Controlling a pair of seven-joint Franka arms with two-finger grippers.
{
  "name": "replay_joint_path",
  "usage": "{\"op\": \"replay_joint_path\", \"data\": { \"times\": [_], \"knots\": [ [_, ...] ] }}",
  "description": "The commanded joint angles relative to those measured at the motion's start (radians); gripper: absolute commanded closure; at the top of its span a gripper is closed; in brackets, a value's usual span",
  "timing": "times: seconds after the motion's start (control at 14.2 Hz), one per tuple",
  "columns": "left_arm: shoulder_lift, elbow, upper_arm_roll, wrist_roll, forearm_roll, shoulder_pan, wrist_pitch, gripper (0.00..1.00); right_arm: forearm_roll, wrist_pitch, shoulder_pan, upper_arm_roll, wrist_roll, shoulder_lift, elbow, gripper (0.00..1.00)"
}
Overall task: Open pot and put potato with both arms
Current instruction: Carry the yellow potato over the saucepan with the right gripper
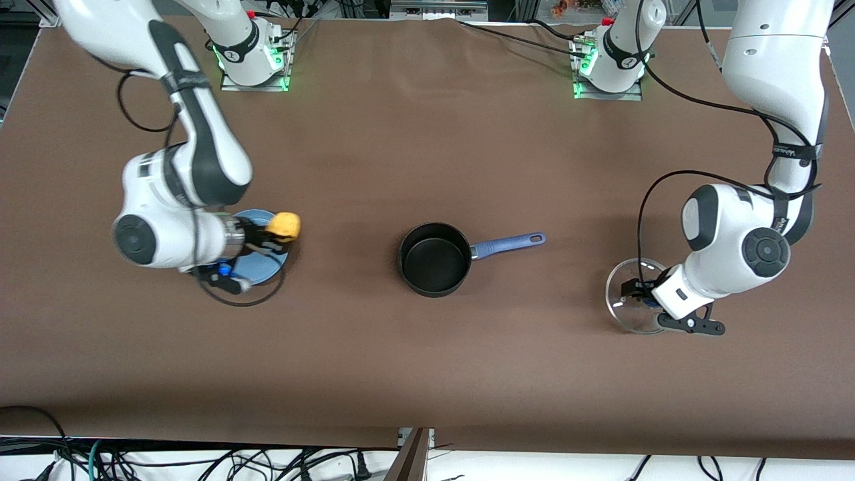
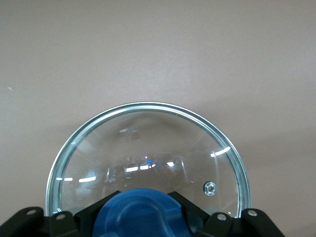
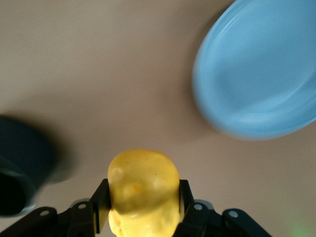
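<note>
The black pot (image 1: 434,259) stands open in the middle of the table, its blue handle (image 1: 507,244) pointing toward the left arm's end. Its glass lid (image 1: 631,294) is at the left arm's end, and my left gripper (image 1: 642,291) is shut on the lid's blue knob (image 2: 143,213). The lid's rim (image 2: 148,106) shows against bare table in the left wrist view. My right gripper (image 1: 270,235) is shut on the yellow potato (image 1: 285,226), lifted over the edge of the blue plate (image 1: 257,257). The potato (image 3: 143,185) sits between both fingers, with the pot (image 3: 19,173) dark at the frame's side.
The blue plate (image 3: 261,74) lies at the right arm's end with nothing on it. Both arm bases (image 1: 250,50) (image 1: 611,60) stand along the table's edge farthest from the front camera. Cables hang off the nearest edge.
</note>
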Motion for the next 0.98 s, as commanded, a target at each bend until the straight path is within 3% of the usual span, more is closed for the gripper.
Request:
{"op": "replay_joint_path", "data": {
  "times": [0.0,0.35,0.49,0.56,0.63,0.7,0.91],
  "knots": [
    [-0.043,-0.048,-0.004,0.071,-0.008,0.016,0.015,0.71,0.071,0.044,0.09,-0.005,0.266,0.103,0.152,0.58],
    [-0.035,-0.103,-0.001,0.123,-0.005,0.027,0.078,0.71,0.1,0.349,0.225,-0.005,0.609,0.213,0.251,0.55],
    [-0.034,-0.129,0.0,0.139,0.007,0.028,0.106,0.71,0.1,0.429,0.257,-0.005,0.667,0.243,0.286,0.49],
    [-0.034,-0.146,0.0,0.14,0.021,0.028,0.127,0.71,0.1,0.458,0.264,-0.005,0.687,0.257,0.299,0.33],
    [-0.034,-0.169,0.0,0.14,0.032,0.031,0.159,0.71,0.097,0.463,0.265,-0.005,0.691,0.26,0.299,0.11],
    [-0.034,-0.192,-0.001,0.142,0.032,0.04,0.196,0.71,0.088,0.459,0.265,-0.007,0.691,0.256,0.296,0.0],
    [-0.025,-0.217,0.0,0.156,0.044,0.047,0.235,0.69,0.082,0.424,0.264,-0.015,0.688,0.239,0.294,0.0]
  ]
}}
